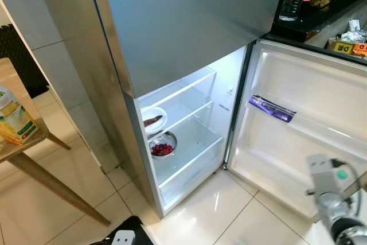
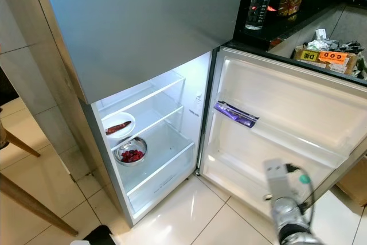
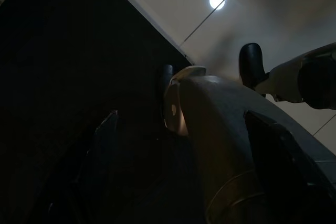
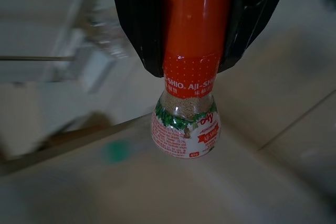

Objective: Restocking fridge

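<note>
Seasoning shaker [image 4: 188, 93] w/ red cap is already in your right gripper [image 4: 195, 51]: both black fingers [image 4: 137, 24] clamp the cap from either side, glass body w/ the powder sticks out past the fingertips, so its long axis runs straight along the gripper, cap inward, base leading. From the head cam your right arm [image 2: 287, 199] sits low at abt 5 o'clock, just in front of the open fridge door [image 2: 298, 113]; the lit fridge compartment [image 2: 155, 136] lies at abt 10 o'clock from that arm, well apart. That's the relation the next move hangs on, I'd say: the door bins are the near target, straight ahead/up from the wrist at 12 o'clock, while the glass shelves mean a swing across toward 10. A purple wrapper [image 2: 235, 114] already lies in the upper door rack. Inside, a white plate [image 2: 119, 125] w/ smthg brown sits above a steel bowl of red berries [image 2: 132, 154], both at the left side of their shelves. Left gripper [image 3: 210, 77] hangs idle in the dark by the floor, fingers apart, nothing between them, so right arm is the nearer and the loaded one. Watch the base-first pose: you'd likely need to tilt it upright before release, else it may topple. Plastic pouch [image 1: 14, 120] waits on the wooden table [image 1: 34, 142] at 9 o'clock.
</note>
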`<state>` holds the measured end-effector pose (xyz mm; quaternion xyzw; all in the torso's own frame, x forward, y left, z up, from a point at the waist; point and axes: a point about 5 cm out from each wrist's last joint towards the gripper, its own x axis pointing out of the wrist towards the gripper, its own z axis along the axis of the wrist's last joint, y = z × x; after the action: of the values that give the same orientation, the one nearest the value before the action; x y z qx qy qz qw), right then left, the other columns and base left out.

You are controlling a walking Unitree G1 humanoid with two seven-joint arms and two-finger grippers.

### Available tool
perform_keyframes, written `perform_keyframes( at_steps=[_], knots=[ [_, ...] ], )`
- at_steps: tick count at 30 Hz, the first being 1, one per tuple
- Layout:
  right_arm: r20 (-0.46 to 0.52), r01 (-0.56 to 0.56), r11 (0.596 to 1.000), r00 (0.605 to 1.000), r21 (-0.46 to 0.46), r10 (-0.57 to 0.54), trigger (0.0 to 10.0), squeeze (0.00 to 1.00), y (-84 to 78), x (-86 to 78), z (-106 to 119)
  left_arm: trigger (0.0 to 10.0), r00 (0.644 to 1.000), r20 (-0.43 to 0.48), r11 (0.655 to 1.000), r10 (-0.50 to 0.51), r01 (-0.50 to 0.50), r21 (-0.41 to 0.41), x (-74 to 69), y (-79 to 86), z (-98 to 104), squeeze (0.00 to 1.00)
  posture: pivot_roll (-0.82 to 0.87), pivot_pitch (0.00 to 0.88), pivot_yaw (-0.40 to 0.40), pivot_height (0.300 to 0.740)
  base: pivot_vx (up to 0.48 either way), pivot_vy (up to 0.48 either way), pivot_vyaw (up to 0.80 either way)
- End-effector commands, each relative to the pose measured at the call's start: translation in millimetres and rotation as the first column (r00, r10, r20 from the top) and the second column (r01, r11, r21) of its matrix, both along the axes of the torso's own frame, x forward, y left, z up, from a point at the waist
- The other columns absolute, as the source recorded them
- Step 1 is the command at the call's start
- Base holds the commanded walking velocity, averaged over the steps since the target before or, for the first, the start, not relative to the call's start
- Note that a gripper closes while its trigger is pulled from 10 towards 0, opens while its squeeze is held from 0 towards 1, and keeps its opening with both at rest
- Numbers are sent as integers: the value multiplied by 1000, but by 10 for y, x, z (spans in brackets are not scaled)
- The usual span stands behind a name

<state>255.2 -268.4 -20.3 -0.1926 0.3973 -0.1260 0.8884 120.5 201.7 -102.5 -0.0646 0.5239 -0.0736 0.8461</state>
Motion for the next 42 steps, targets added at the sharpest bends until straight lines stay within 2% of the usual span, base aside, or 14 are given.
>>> perform_keyframes(
  at_steps=[1,2,5,6,9,11,13,14,15,16,18,24,34,42],
  knots=[
    [-20,-5,999,1000,44,6,10000,0,29,-55,-57,10000,1000,-13,1000,-1,1,0,-39,-21,-17,0,-64,0,-13,740,0,0,0],
    [-20,-5,999,1000,44,6,10000,0,29,-55,-57,10000,1000,-13,1000,-1,1,0,-39,-21,-17,0,-64,0,-13,740,0,0,0],
    [-109,-38,991,993,130,52,10000,0,200,-312,-298,10000,1000,-9,1000,-18,18,11,-28,-29,-15,0,-65,0,-15,740,0,0,0],
    [-109,-38,991,993,130,52,10000,0,200,-312,-298,10000,1000,-9,1000,-18,18,11,-28,-29,-15,0,-65,0,-15,740,0,0,0],
    [-180,-56,978,979,200,92,10000,0,304,-548,-468,10000,1000,-2,999,-27,27,38,-10,-21,-12,0,-65,0,-15,740,0,0,0],
    [-193,-57,976,976,212,99,10000,0,317,-595,-496,10000,1000,0,999,-26,26,44,-7,-17,-11,0,-65,0,-15,740,0,0,0],
    [-248,-63,970,961,233,122,10000,0,340,-773,-590,10000,1000,12,998,-19,18,60,15,-6,-3,0,-68,0,-12,740,0,0,0],
    [-248,-63,970,961,233,122,10000,0,340,-773,-590,10000,1000,12,998,-19,18,60,15,-6,-3,0,-68,0,-12,740,0,0,0],
    [-284,-67,969,949,237,135,10000,0,347,-883,-641,10000,1000,18,999,-5,4,53,30,-5,2,0,-68,0,-12,740,0,0,0],
    [-284,-67,969,949,237,135,10000,0,347,-883,-641,10000,1000,18,999,-5,4,53,30,-5,2,0,-68,0,-12,740,0,0,0],
    [-326,-72,964,932,256,156,10000,0,363,-1033,-706,10000,1000,21,999,7,-8,48,53,6,10,0,-68,0,-10,740,0,0,0],
    [-330,-92,952,925,292,190,10000,0,382,-1079,-724,10000,1000,17,999,12,-13,49,61,22,14,0,-71,0,-9,740,0,0,0],
    [-315,-125,942,922,310,226,10000,0,415,-999,-699,10000,1000,19,999,4,-5,55,64,14,13,0,-70,0,-11,740,0,0,749],
    [-345,-129,962,915,239,208,10000,0,331,-1105,-722,10000,1000,21,998,3,-5,57,76,-2,13,0,-74,0,-12,740,0,0,588]
  ],
)
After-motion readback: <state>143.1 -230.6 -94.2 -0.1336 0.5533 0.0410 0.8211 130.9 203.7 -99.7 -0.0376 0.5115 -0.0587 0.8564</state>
